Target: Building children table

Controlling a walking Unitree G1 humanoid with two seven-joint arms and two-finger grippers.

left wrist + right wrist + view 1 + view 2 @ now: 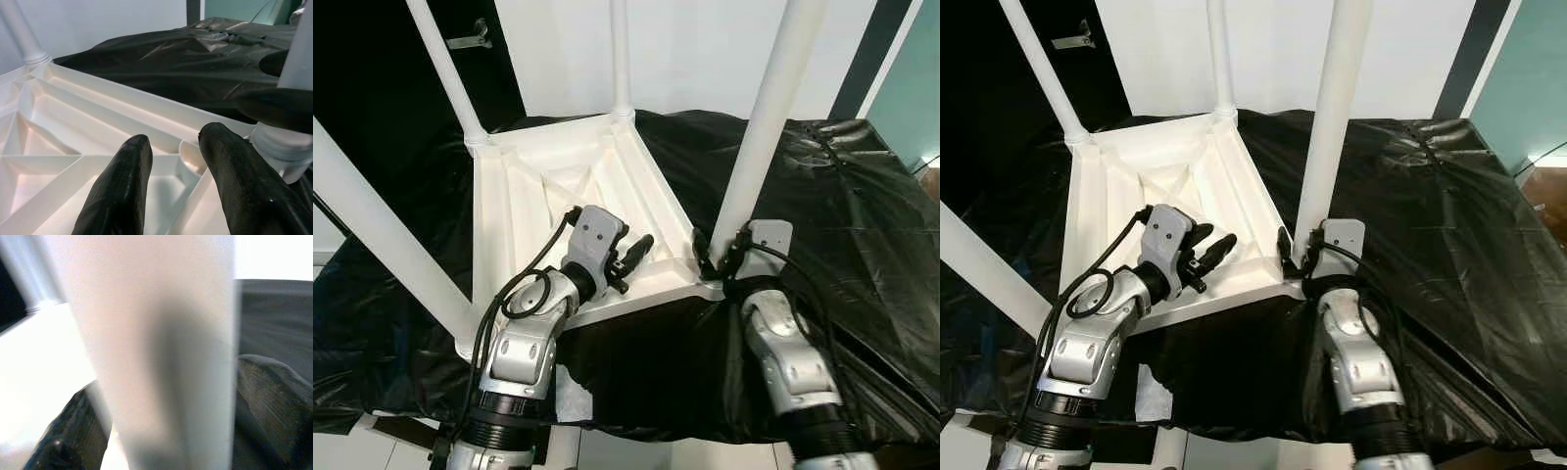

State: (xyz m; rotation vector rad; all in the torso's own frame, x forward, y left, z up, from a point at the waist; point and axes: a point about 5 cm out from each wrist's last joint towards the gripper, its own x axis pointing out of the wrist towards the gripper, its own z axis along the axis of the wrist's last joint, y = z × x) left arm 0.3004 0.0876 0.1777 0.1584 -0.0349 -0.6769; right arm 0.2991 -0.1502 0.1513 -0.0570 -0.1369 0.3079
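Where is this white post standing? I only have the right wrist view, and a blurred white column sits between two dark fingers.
Observer: It is a table leg standing in the near right corner of an upside-down white table top, with the right gripper around its base.
Operator: Are the other legs in?
Observer: Three more white legs stand at the other corners; the far one rises from its socket.
Operator: What is the left arm doing?
Observer: The left gripper hangs over the ribbed underside, fingers apart, holding nothing.
Operator: What is the table lying on?
Observer: A black plastic sheet over the work surface.
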